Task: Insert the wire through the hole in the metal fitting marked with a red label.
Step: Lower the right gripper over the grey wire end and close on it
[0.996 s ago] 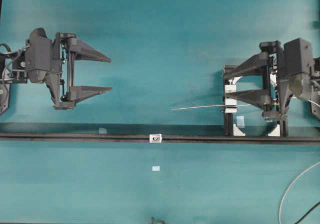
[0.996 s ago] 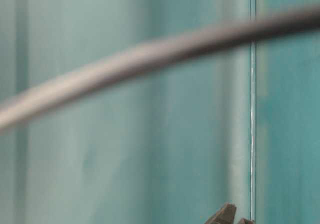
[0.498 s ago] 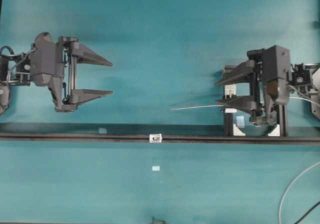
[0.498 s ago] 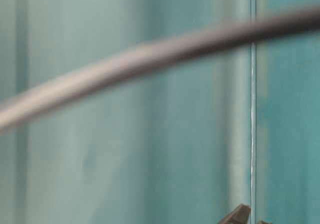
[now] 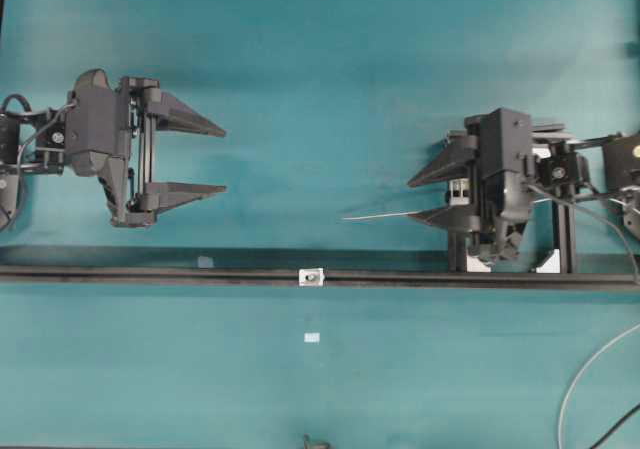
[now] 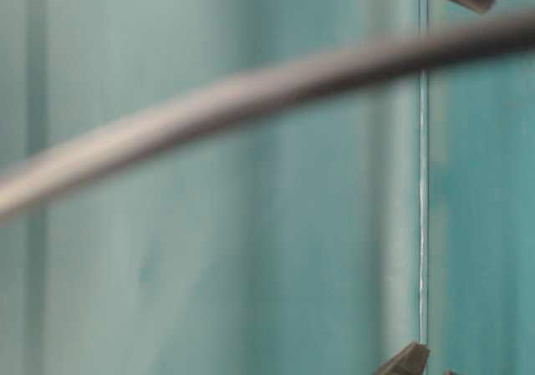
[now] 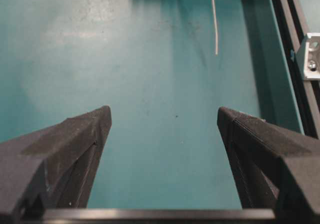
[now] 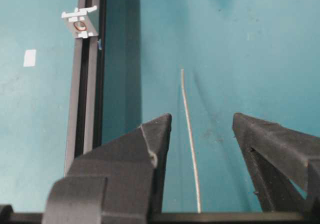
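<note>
The wire (image 8: pixel 189 134) runs lengthwise between the right gripper (image 8: pixel 200 129)'s parted fingers, touching neither — its free tip points past them over the teal table (image 5: pixel 320 69). The metal fitting (image 5: pixel 312 277) sits on the black rail (image 5: pixel 150 275), well apart from that tip. The left gripper (image 5: pixel 205 157) hangs wide open, holding nothing — far from the wire.

Teal table (image 5: pixel 330 59), seemingly pale-grey wire (image 8: pixel 189 129)
</note>
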Robot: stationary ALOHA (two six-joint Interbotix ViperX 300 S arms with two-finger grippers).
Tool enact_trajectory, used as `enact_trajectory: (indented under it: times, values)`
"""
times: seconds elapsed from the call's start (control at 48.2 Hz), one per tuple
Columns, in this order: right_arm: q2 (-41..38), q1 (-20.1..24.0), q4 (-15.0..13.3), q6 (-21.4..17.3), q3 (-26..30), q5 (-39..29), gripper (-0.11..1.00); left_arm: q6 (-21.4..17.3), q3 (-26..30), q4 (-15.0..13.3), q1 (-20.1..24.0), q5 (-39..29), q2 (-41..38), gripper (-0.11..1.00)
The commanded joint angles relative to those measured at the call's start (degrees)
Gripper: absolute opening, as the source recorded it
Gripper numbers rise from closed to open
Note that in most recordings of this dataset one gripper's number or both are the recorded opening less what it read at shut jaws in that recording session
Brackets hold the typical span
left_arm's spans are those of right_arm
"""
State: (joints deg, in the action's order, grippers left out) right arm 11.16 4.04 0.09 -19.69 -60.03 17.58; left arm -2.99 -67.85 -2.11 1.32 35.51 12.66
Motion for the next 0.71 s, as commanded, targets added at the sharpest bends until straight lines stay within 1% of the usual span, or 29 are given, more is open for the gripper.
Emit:
enact_trajectory:
  times: [0.0,0.374,0.685]
  values:
    - [-1.1,0.3,0.1,-0.1,1.6,1.5,0.63,0.1,0.6,0.0,-0.2,0.5,0.4,0.86]
    - [-6.0,1.1,0.0,-0.3,1.9,5.6,0.63,0.1,0.5,0.0,-0.3,0.5,0.4,0.86]
    - [-9.8,1.4,0.2,-1.0,4.6,4.0,0.63,0.2,0.5,0.0,-0.5,0.4,0.4,0.86]
